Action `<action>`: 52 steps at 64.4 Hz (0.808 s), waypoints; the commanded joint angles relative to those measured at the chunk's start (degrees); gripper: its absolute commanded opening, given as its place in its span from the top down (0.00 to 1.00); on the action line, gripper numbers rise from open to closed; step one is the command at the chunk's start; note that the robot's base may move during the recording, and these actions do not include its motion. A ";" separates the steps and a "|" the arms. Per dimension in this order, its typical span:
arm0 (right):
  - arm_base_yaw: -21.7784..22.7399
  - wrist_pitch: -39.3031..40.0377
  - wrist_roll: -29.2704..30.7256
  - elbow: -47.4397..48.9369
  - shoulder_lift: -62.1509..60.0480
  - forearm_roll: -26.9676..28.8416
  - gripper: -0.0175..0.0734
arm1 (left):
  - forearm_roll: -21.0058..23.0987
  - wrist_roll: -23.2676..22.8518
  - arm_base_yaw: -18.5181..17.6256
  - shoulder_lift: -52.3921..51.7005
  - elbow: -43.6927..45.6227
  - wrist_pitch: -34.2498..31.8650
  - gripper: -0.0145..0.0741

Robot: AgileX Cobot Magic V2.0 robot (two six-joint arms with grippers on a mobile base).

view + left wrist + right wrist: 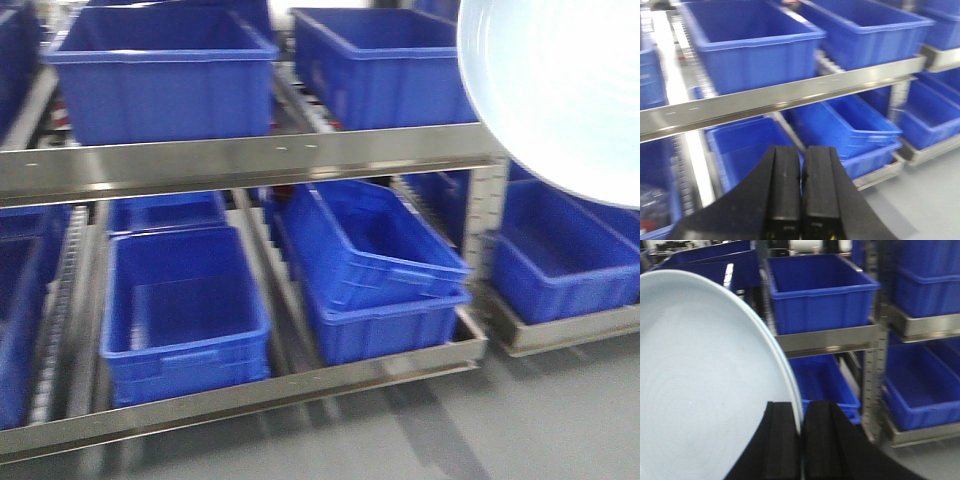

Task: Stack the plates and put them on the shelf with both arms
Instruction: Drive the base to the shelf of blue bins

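**Plate Held at Shelf Front**

The right gripper [802, 415] is clamped on the rim of a pale plate [705, 380]. The plate is held in the air in front of the shelf [250, 160], level with its upper tier of blue crates [160, 75]. The left gripper [801, 157] has its fingers pressed together, holding nothing.

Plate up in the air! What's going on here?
The robot's right end effector pinches the rim of a pale plate, holding it up in front of a steel shelf full of blue crates. The left end effector is shut and empty, facing the same shelf. The plate is not on the shelf yet.
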State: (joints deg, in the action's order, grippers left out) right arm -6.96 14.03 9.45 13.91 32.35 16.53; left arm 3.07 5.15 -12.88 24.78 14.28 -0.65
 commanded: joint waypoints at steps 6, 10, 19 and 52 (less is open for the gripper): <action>0.29 5.48 0.13 1.82 -0.17 -0.60 0.75 | 0.08 -0.52 0.09 0.21 1.69 -4.92 0.74; 0.29 5.48 0.13 1.82 -0.17 -0.60 0.75 | 0.08 -0.52 0.09 0.21 1.69 -4.92 0.74; 0.29 5.48 0.13 1.82 -0.17 -0.60 0.75 | 0.08 -0.52 0.09 0.21 1.69 -4.92 0.74; 0.29 5.48 0.13 1.82 -0.17 -0.60 0.75 | 0.08 -0.52 0.09 0.21 1.69 -4.92 0.74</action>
State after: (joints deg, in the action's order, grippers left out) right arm -6.96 14.03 9.45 13.91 32.35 16.53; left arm 3.07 5.15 -12.88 24.78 14.28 -0.65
